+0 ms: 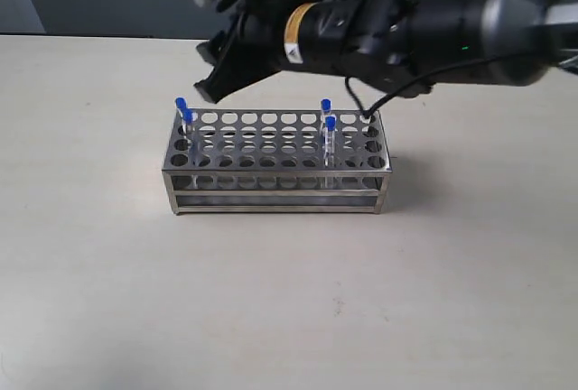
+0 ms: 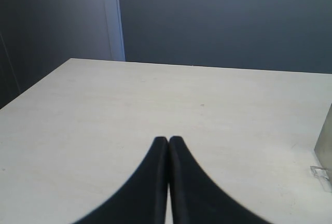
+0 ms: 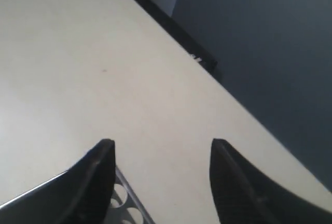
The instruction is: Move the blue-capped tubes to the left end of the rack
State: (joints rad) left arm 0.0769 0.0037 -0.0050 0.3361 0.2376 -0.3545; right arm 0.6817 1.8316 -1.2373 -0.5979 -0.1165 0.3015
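The steel rack (image 1: 278, 160) stands mid-table. Two blue-capped tubes (image 1: 185, 112) sit in holes at its left end. Another two blue-capped tubes (image 1: 329, 119) stand toward its right end. My right gripper (image 1: 206, 72) has reached across and hovers open just behind and above the rack's left end, holding nothing. In the right wrist view the right gripper (image 3: 162, 143) has its jaws wide apart over bare table, with a corner of the rack (image 3: 124, 198) by one finger. In its own wrist view my left gripper (image 2: 168, 140) is shut and empty, low over the table; the exterior view does not show it.
The pale table (image 1: 108, 273) spreads around the rack. A dark wall (image 2: 223, 22) runs behind the table's far edge. A corner of the rack (image 2: 324, 151) shows at the edge of the left wrist view. The bulky right arm (image 1: 406, 20) spans above the rack's back.
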